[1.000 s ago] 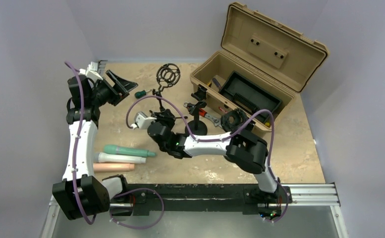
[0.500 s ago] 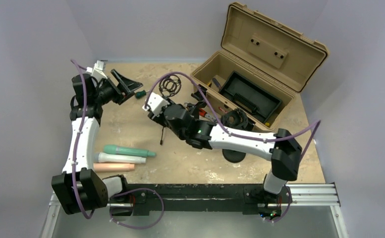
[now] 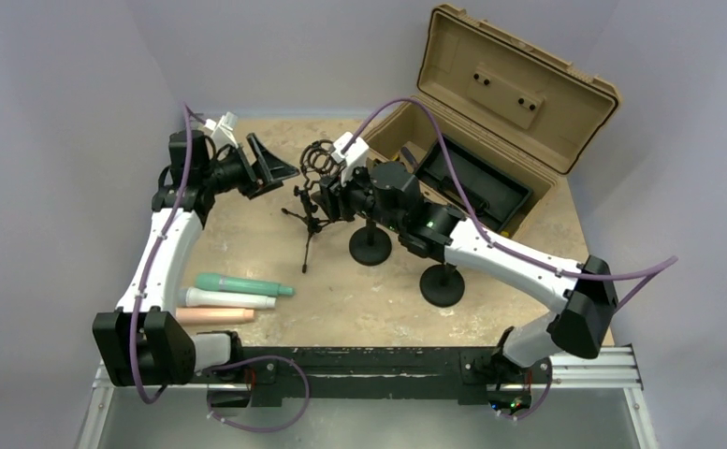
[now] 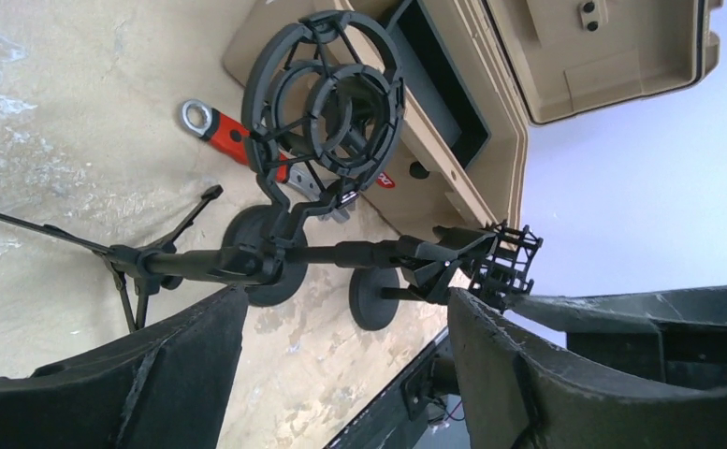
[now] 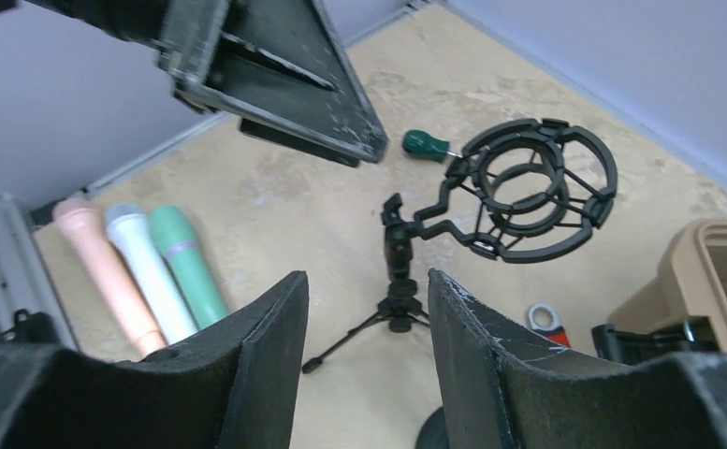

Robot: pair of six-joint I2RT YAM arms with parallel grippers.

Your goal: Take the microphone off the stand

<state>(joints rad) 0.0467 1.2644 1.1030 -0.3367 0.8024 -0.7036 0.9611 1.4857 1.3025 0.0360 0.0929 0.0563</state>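
A black tripod stand [image 3: 307, 221] carries an empty ring-shaped shock mount [image 3: 319, 157] at the table's far middle. No microphone sits in it. Three microphones lie side by side near the left front: green [image 3: 242, 284], white [image 3: 224, 299] and pink [image 3: 214, 316]. My left gripper [image 3: 275, 178] is open and empty just left of the mount, which shows in its view [image 4: 327, 94]. My right gripper [image 3: 327, 198] is open and empty just right of the tripod. Its view shows the mount [image 5: 532, 187], the tripod [image 5: 399, 299] and the microphones [image 5: 149, 267].
An open tan toolbox [image 3: 490, 112] stands at the back right. Two black round-base stands [image 3: 370, 248] [image 3: 442, 285] stand right of the tripod under my right arm. A red-handled wrench [image 4: 224, 131] and a green-handled screwdriver [image 5: 423, 143] lie near the mount.
My right arm has lifted its gripper higher, still beside the shock mount. My left gripper has moved right toward the mount. The microphones have not moved.
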